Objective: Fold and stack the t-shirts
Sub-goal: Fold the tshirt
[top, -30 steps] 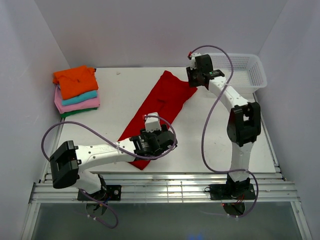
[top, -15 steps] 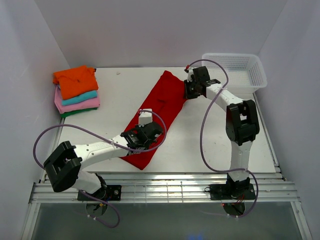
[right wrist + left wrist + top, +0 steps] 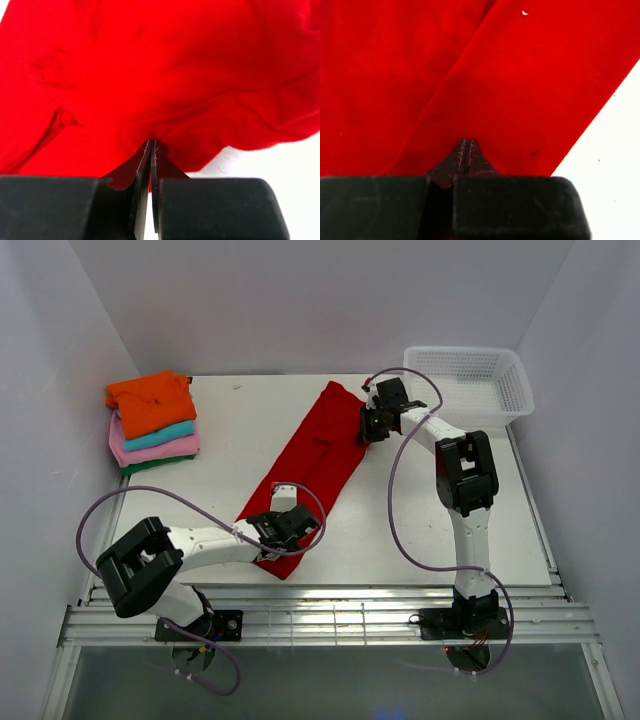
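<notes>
A bright red t-shirt (image 3: 318, 450) lies folded into a long strip, running diagonally from the table's near middle to the far middle. My left gripper (image 3: 290, 530) is at the strip's near end, shut on the cloth. In the left wrist view its closed tips (image 3: 466, 142) meet to the right of a crease in the red t-shirt (image 3: 520, 75). My right gripper (image 3: 368, 426) is at the strip's far right edge. In the right wrist view it is shut (image 3: 151, 142) on a puckered fold of the red t-shirt (image 3: 175, 65). Folded orange, teal, pink and dark green t-shirts (image 3: 152, 420) are stacked at the far left.
A white mesh basket (image 3: 515, 390) stands at the far right corner, just beyond the right arm. White walls close in the table on three sides. Bare white table (image 3: 420, 520) shows to the right of the red strip.
Both grippers have come down onto the red t-shirt and shut on it. The left moved back toward the strip's near end, and the right moved left to its far edge.
</notes>
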`<state>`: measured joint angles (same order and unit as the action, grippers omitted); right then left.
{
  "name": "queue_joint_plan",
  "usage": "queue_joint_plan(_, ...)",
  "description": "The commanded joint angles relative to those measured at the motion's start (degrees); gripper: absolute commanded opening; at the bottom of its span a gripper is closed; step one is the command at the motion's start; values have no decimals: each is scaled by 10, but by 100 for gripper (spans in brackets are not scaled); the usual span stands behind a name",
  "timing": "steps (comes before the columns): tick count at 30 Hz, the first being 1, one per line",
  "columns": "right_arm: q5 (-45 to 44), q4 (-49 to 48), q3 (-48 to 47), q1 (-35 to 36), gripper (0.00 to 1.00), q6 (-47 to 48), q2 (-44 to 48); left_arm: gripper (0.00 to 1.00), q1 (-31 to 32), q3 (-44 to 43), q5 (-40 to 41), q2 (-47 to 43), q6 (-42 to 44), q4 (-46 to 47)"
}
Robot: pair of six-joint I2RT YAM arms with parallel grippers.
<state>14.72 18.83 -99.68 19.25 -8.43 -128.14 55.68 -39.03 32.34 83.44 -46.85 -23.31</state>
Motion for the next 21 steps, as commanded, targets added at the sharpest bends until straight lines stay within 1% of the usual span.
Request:
queue_joint_plan(1, -2, -8, -37, 2, 8, -9, -26, 0, 3, 27, -43, 7, -25, 7)
queue_joint_plan(7, -30, 36, -89, 11, 8, 1, -84, 0, 24, 36, -59, 10, -47, 16)
queue_joint_plan(12, -22, 37, -129, 18, 8, -9, -130, 0, 50, 20, -71, 17, -76, 19)
queue_joint_plan(15, -19, 44, -168, 21, 8, -17, -158, 0, 76, 4, -74, 36, -105, 18)
queue_joint_plan(19, -9, 35, -192, 22, 8, -31, -174, 0, 117, -18, -77, 68, -153, 19)
queue_joint_plan(21, -3, 28, -205, 22, 8, -38, -182, 0, 127, -34, -78, 93, -173, 20)
